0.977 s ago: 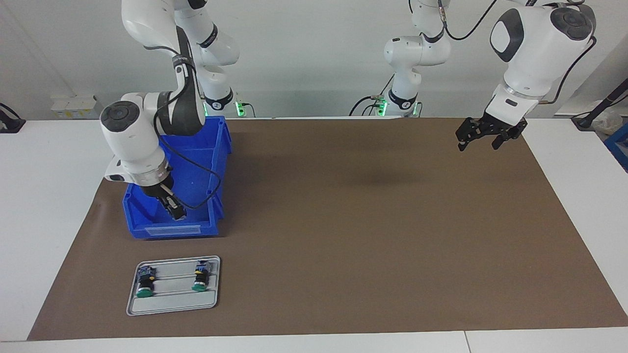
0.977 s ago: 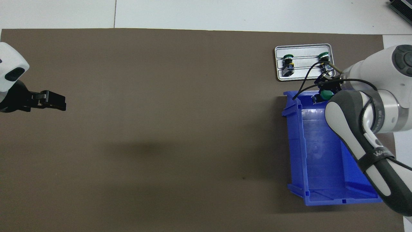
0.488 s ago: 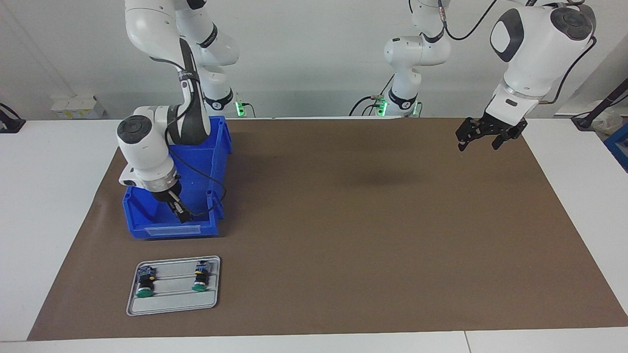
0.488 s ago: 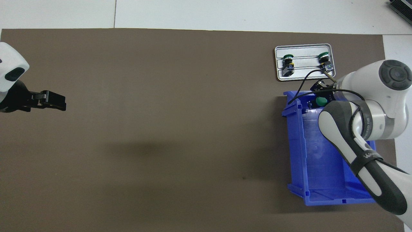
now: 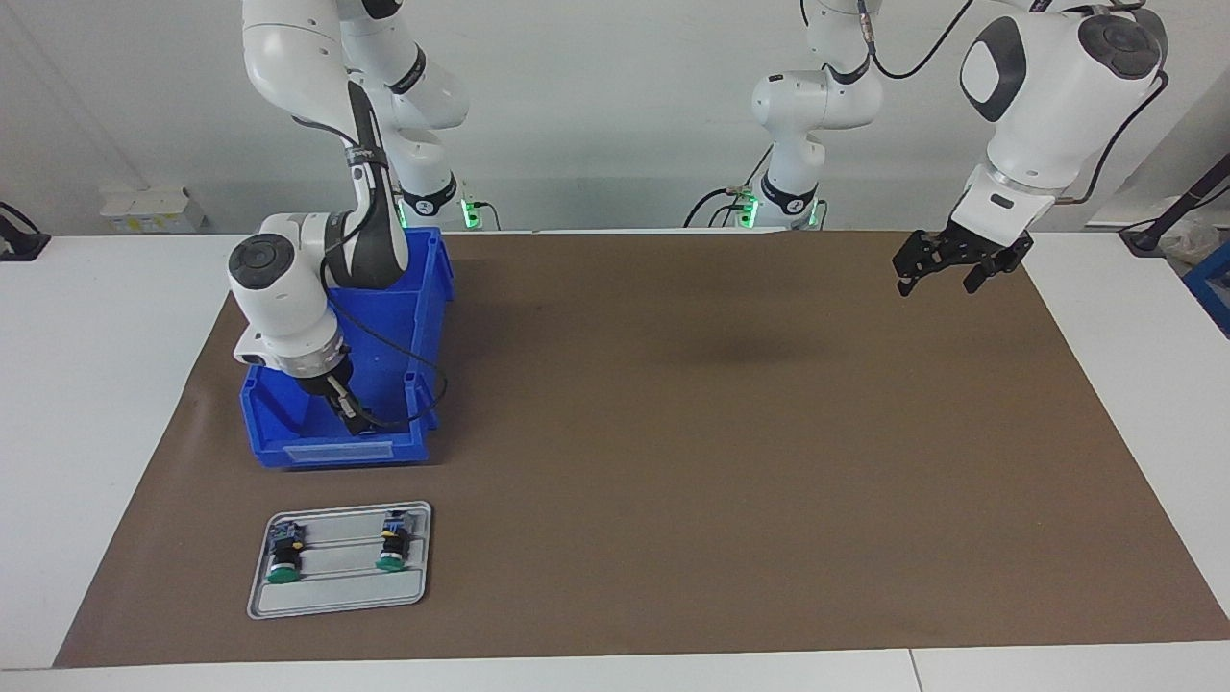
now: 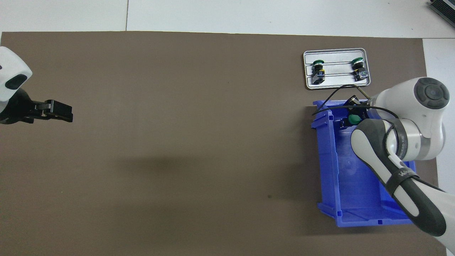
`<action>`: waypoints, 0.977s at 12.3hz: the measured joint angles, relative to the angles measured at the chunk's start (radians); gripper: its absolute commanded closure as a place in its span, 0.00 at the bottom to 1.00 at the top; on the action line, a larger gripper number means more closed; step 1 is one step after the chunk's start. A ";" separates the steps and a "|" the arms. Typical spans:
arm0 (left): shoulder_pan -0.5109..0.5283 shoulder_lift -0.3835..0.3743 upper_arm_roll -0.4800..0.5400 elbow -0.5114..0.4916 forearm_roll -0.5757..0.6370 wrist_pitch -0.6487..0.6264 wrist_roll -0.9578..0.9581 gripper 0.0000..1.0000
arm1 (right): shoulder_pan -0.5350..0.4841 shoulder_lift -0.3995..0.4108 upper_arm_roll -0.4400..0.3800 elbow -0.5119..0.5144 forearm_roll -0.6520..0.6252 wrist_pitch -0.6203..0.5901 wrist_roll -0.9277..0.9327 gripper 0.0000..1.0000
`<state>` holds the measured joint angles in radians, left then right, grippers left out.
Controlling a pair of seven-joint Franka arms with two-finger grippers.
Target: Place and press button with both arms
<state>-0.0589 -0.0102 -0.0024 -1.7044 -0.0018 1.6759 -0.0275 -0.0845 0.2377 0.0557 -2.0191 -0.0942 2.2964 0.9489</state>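
Note:
Two green-capped buttons (image 5: pixel 282 562) (image 5: pixel 392 548) lie side by side on a grey tray (image 5: pixel 336 601), which the overhead view shows too (image 6: pixel 337 83) with both buttons (image 6: pixel 317 69) (image 6: pixel 358 67). A third green-capped button (image 6: pixel 353 119) sits between the fingers of my right gripper (image 6: pixel 350 115), which is shut on it. That right gripper (image 5: pixel 351 420) reaches down inside the blue bin (image 5: pixel 336 450), at the end of the bin nearest the tray. My left gripper (image 5: pixel 947 274) hangs open over the brown mat at the left arm's end of the table, holding nothing.
The blue bin (image 6: pixel 352 185) stands between the robots and the tray, at the right arm's end. A brown mat (image 5: pixel 721 461) covers the table. A black cable loops from the right wrist over the bin's wall.
The right wrist has swung back from the tray side and lowered into the bin, the green button travelling with it. The left arm has not moved.

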 measured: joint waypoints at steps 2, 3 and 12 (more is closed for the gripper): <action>0.000 0.000 0.000 0.000 0.000 0.000 0.000 0.00 | 0.000 -0.001 0.000 0.000 0.000 0.000 0.000 0.29; 0.000 0.000 0.000 0.000 0.000 0.000 0.000 0.00 | 0.000 -0.002 0.000 0.000 0.000 -0.002 0.000 0.28; 0.000 0.000 0.000 0.000 0.000 0.000 0.000 0.00 | -0.001 -0.141 0.004 0.006 0.003 -0.144 -0.253 0.01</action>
<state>-0.0589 -0.0102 -0.0024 -1.7044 -0.0018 1.6759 -0.0275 -0.0859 0.0971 0.0596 -2.0127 -0.0907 2.1526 0.6959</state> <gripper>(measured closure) 0.000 0.013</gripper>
